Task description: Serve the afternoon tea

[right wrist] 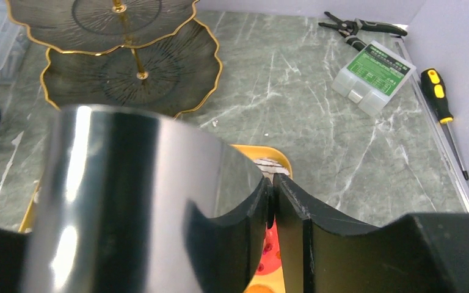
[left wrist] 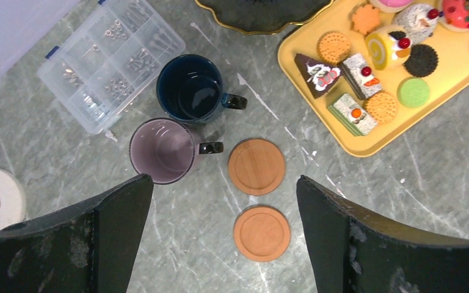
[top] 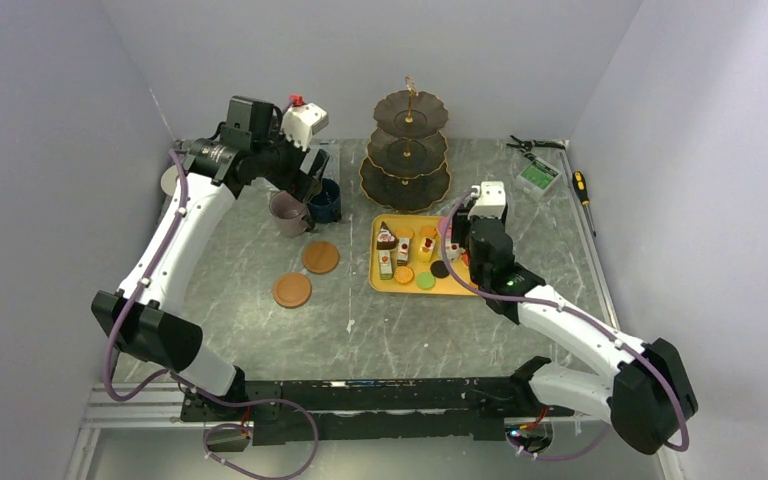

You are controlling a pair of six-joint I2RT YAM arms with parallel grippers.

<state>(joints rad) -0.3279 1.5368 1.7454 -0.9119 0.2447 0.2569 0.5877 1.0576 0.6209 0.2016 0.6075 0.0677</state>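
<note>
At the back left of the table (top: pixel 380 330), the left arm stretches far out, its wrist bent down over the mugs. The left gripper (left wrist: pixel 225 183) hangs spread as wide as it goes and holds nothing. Below it are the mauve mug (left wrist: pixel 162 151), with the navy mug (left wrist: pixel 189 88) just behind, and two brown coasters (left wrist: pixel 256 166) lying bare beside them.

The right arm reaches over the right end of the yellow tray (left wrist: pixel 366 149), wrist nearly level. The right gripper (right wrist: pixel 273 195) is about half open. A blurred shiny surface hides much of it, so I cannot tell whether it grips anything.

Cake slices (left wrist: pixel 317 74), macarons (left wrist: pixel 414 93) and pink donuts (left wrist: pixel 464 12) lie on the tray. The three-tier stand (top: pixel 407 150) is just behind it.
</note>
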